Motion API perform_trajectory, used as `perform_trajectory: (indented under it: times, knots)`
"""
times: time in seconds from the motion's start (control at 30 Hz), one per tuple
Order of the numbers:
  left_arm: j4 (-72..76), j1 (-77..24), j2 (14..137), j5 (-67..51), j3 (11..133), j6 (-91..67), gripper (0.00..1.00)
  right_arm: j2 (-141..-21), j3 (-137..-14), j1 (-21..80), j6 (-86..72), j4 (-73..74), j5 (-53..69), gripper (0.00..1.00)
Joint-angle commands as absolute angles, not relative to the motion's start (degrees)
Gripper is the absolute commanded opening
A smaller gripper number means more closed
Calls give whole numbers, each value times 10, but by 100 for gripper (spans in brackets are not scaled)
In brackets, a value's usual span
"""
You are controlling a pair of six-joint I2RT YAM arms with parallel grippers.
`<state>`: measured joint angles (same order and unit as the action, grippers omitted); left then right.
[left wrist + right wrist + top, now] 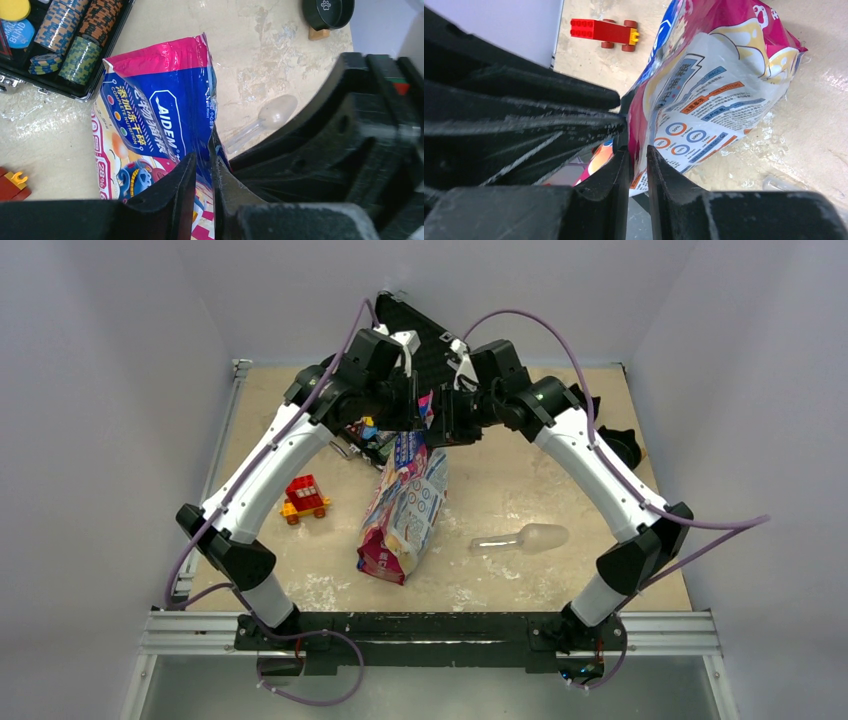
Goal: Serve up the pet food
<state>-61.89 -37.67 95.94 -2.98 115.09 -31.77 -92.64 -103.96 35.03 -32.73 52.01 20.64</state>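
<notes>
The pet food bag [405, 508], glossy, pink-edged and printed white and blue, is lifted at its top end, with its bottom resting on the table. My left gripper [412, 412] and right gripper [442, 418] meet at the bag's top, facing each other. In the left wrist view the left gripper [202, 162] is shut on the bag's [155, 100] blue top edge. In the right wrist view the right gripper [638, 152] is shut on the bag's [714, 85] pink edge. No kibble shows; it is hidden inside the bag.
A clear plastic scoop [520, 538] lies right of the bag. A black pet bowl [622, 445] sits at the far right, and also shows in the left wrist view [327, 12]. A red toy car [305, 498] stands left of the bag. An open poker chip case [65, 40] is behind the bag.
</notes>
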Motion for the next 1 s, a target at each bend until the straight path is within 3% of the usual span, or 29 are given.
perform_trajectory:
  times: [0.0, 0.1, 0.23, 0.4, 0.57, 0.97]
  knots:
    - [-622, -383, 975, -29, 1175, -301, 21, -946, -1072, 361, -315, 525, 200, 21]
    - [-633, -387, 984, -24, 1178, -298, 18, -964, -1094, 368, -314, 542, 179, 16]
    - [-648, -393, 988, -5, 1179, -297, 18, -993, -1147, 379, -307, 573, 155, 0]
    - [-658, -403, 990, -2, 1176, -300, 17, -994, -1159, 387, -315, 568, 149, 0]
    - [-683, -407, 993, 19, 1176, -296, 29, -991, -1157, 390, -320, 571, 146, 0]
    - [-691, -407, 1025, 32, 1201, -298, 31, -985, -1127, 393, -361, 536, 142, 0]
